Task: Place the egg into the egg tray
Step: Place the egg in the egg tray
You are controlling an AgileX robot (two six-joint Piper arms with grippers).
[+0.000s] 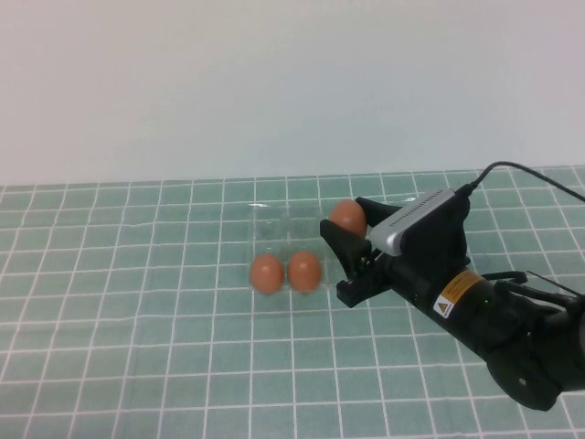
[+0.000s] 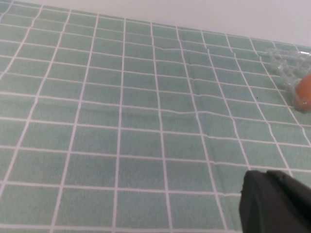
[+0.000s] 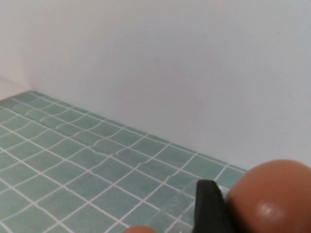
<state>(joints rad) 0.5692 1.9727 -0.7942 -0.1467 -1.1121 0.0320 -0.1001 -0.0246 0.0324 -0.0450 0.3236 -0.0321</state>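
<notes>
My right gripper (image 1: 350,222) is shut on an orange-brown egg (image 1: 347,216) and holds it above the right end of the clear egg tray (image 1: 267,227). Two like eggs sit in the tray's front cups, one on the left (image 1: 267,273) and one on the right (image 1: 304,271). In the right wrist view the held egg (image 3: 272,196) presses against one black finger (image 3: 209,208). My left gripper (image 2: 274,201) is out of the high view. It shows as a dark shut tip low over the cloth, far from the tray (image 2: 289,65) and an egg (image 2: 304,90).
A green checked cloth (image 1: 137,302) covers the table, with a white wall (image 1: 274,82) behind. The right arm's black body and cable (image 1: 512,169) lie over the front right. Open cloth lies left of and in front of the tray.
</notes>
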